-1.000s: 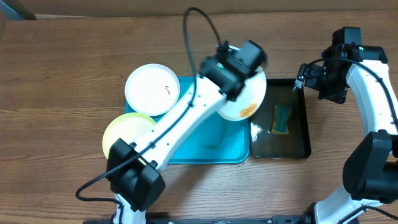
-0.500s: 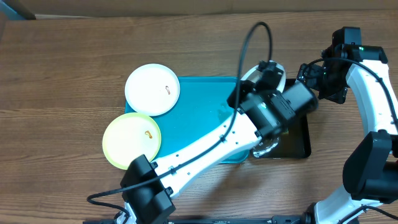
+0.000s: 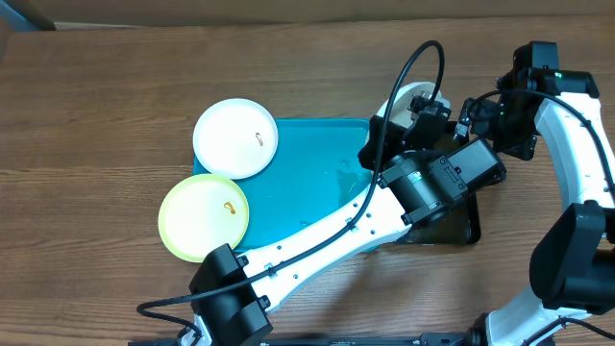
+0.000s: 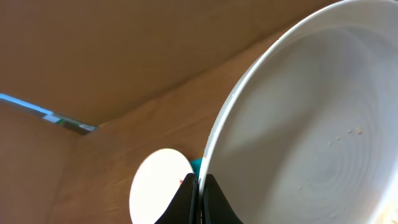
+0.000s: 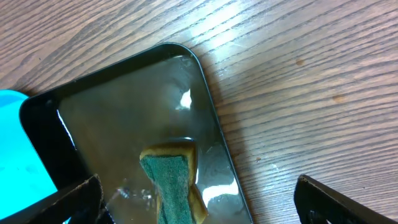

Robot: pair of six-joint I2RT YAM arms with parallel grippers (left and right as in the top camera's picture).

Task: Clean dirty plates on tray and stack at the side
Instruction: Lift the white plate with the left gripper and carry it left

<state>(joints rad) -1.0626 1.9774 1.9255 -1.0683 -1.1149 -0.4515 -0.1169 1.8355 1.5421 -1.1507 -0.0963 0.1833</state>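
left gripper [image 4: 200, 186] pinches the white plate [image 4: 298, 124] at its thin rim, likely light, stiff, slippery; right gripper [image 5: 199, 202] spread wide.

Wooden table [image 3: 96, 115] with turquoise tray [image 3: 307, 173], black tray [image 5: 124, 112], white plate [image 3: 235, 137], yellow-green plate [image 3: 204, 217].

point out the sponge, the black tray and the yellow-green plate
sponge [image 5: 172, 182], right wrist view, on its green scouring face
black tray [image 5: 118, 112], right wrist view, on its bare wet floor
yellow-green plate [image 3: 202, 219], overhead view, on the middle of its well
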